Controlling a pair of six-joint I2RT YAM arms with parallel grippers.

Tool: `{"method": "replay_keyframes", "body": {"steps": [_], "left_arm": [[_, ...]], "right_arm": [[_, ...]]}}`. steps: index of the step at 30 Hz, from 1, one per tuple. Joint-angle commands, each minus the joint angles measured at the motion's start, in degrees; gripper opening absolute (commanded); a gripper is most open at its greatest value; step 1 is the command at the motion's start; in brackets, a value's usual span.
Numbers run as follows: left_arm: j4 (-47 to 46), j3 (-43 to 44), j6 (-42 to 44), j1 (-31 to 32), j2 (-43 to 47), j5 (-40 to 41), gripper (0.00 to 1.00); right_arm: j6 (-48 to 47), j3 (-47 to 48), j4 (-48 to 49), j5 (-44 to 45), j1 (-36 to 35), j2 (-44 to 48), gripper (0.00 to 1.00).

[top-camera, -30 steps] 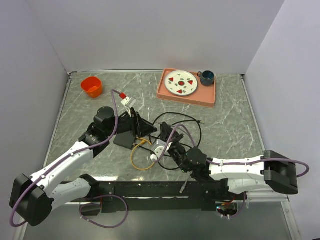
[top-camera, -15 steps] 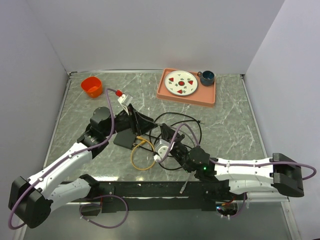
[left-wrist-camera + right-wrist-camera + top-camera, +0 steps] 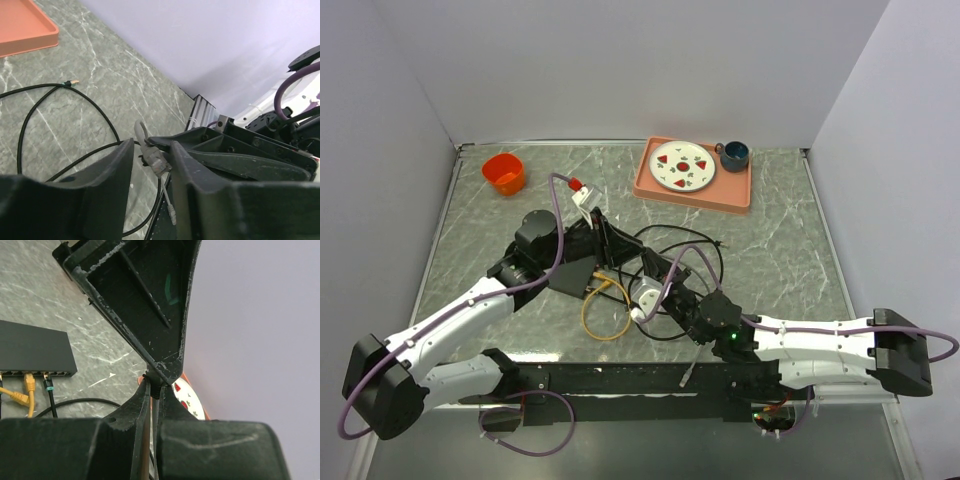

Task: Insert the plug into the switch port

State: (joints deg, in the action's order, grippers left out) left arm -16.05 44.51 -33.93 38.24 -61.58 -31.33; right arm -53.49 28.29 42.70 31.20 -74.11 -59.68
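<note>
Plug (image 3: pixel 156 161) is showing too small for me to pick out from the top camera. There I am seeing the flat black switch (image 3: pixel 568 277) lying on the marbled table (image 3: pixel 790 260). The left gripper (image 3: pixel 610 250) is hovering just beyond it, and the right gripper (image 3: pixel 662 275) is reaching in from the right, above a yellow cable (image 3: pixel 584 315) and loops of black cable (image 3: pixel 665 229). A salmon tray (image 3: pixel 690 202) carrying a plate (image 3: pixel 683 166) and a mug (image 3: pixel 733 154) is sitting well apart at the back. On the left wrist camera the grey plug is hanging between the left fingers (image 3: pixel 107 185). These are standing partway apart, with a gap showing beside the plug, and I cannot tell whether either pad is touching it. On the right wrist camera the right fingers are pinching closed on a thin cable (image 3: pixel 155 412), just under the left gripper's black finger. The switch port (image 3: pixel 61 373) is sitting in the row along the switch's near edge, beside one yellow plug (image 3: pixel 27 382) and a black one (image 3: pixel 48 386) already seated.
</note>
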Motion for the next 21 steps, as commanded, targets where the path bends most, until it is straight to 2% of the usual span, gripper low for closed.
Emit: {"method": "replay_keyframes", "body": {"steps": [1,2,4,8,9,11,12,15,16,21], "left_arm": [[-0.91,2.86,1.24,0.7,0.41,1.71,0.33],[-0.65,2.86,1.32,0.78,0.67,2.23,0.25],[-0.21,2.77,1.59,0.78,1.37,4.08,0.01],[1.2,2.51,2.55,0.78,2.6,5.75,0.01],[1.55,2.42,3.08,0.78,2.87,6.02,0.01],[2.51,2.42,3.61,0.78,3.13,6.72,0.01],[2.69,2.51,4.31,0.78,3.13,6.9,0.01],[3.92,2.6,6.76,0.78,3.31,7.51,0.01],[4.36,2.51,7.47,0.78,3.31,7.77,0.01],[6.82,1.9,13.96,0.78,3.66,9.8,0.01]], "right_arm": [[1.29,3.17,2.3,0.26,-0.34,1.06,0.0],[1.37,3.17,2.04,0.18,-0.34,0.97,0.0],[1.9,3.35,1.08,-0.17,-0.34,0.88,0.0],[3.13,4.49,-2.69,-0.09,-0.25,1.14,0.01],[4.09,5.27,-4.19,-0.35,-0.08,1.41,0.06],[5.67,6.33,-9.52,-2.19,0.19,2.54,0.25],[7.42,7.55,-11.56,-3.07,0.36,2.9,0.48],[10.76,10.19,-21.99,-8.42,0.98,5.45,0.92],[11.48,10.81,-24.04,-10.53,1.15,6.06,0.98],[16.39,14.33,-35.47,-17.83,3.61,12.03,0.99]]}}
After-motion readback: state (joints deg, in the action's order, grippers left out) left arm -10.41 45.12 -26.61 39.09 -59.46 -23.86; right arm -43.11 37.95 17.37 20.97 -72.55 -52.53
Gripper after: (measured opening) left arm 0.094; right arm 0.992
